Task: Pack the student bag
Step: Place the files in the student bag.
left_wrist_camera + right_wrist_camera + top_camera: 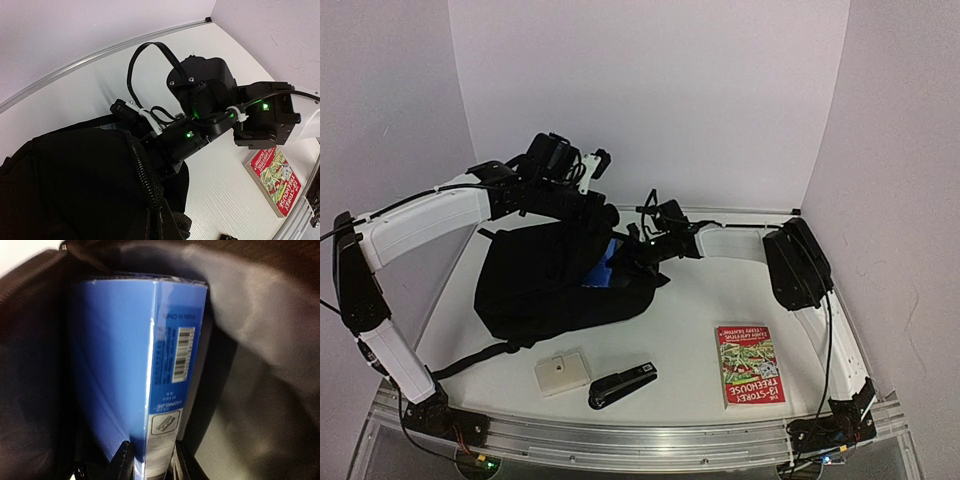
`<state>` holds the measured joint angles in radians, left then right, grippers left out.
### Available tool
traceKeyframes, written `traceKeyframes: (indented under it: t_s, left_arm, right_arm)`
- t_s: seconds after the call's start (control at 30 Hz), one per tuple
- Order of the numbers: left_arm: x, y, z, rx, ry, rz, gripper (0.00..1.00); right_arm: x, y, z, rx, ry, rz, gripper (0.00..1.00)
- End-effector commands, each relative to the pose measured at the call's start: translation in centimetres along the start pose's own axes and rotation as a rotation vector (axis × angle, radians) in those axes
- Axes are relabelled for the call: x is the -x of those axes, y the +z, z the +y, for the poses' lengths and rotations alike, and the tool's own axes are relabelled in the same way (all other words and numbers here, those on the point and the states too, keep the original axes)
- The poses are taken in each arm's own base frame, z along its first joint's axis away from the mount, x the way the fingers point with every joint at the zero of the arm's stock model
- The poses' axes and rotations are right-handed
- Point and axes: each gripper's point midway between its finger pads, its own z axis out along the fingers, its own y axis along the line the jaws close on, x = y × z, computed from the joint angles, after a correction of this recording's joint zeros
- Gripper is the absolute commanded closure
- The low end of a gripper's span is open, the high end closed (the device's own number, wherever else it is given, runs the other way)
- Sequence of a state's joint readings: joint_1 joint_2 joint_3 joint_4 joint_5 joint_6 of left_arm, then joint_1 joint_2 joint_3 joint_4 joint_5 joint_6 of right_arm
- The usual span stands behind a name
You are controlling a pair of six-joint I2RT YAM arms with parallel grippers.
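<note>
The student bag (550, 285), a big black backpack, lies left of centre on the white table, its mouth facing right. My left gripper (588, 205) is at the bag's upper rim, shut on the fabric and holding it up. In the left wrist view my fingertips show at the end of the zipper edge (145, 175). My right gripper (638, 248) reaches into the opening. A blue box (120, 350) with a barcode on its narrow side stands inside the bag (260, 315), and the right gripper (152, 452) is shut on its near end. A bit of the blue box (608, 262) shows at the mouth.
A red children's book (748, 363) lies at the front right, also seen in the left wrist view (276, 179). A small black stapler (622, 385) and a white square box (562, 373) lie near the front edge. A bag strap (470, 362) trails to the front left.
</note>
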<state>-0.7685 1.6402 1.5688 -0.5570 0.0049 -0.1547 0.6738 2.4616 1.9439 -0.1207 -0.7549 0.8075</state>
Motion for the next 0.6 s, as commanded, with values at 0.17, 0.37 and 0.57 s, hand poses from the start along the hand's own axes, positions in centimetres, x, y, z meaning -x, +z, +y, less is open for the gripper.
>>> traceKeyframes:
  t_s: [0.17, 0.37, 0.57]
  left_arm:
    - [1.7, 0.1, 1.3, -0.013, -0.089, -0.064, 1.0]
    - [-1.2, 0.8, 6.6, 0.057, -0.267, -0.039, 1.0]
    - [-6.1, 2.0, 14.1, 0.283, -0.425, 0.017, 1.0]
  right_arm:
    - [0.7, -2.0, 5.7, 0.121, -0.114, -0.013, 0.62]
    - [1.7, -7.7, 5.3, 0.087, -0.153, -0.077, 0.45]
    - [1.1, -13.2, 1.4, -0.013, -0.163, -0.106, 0.37]
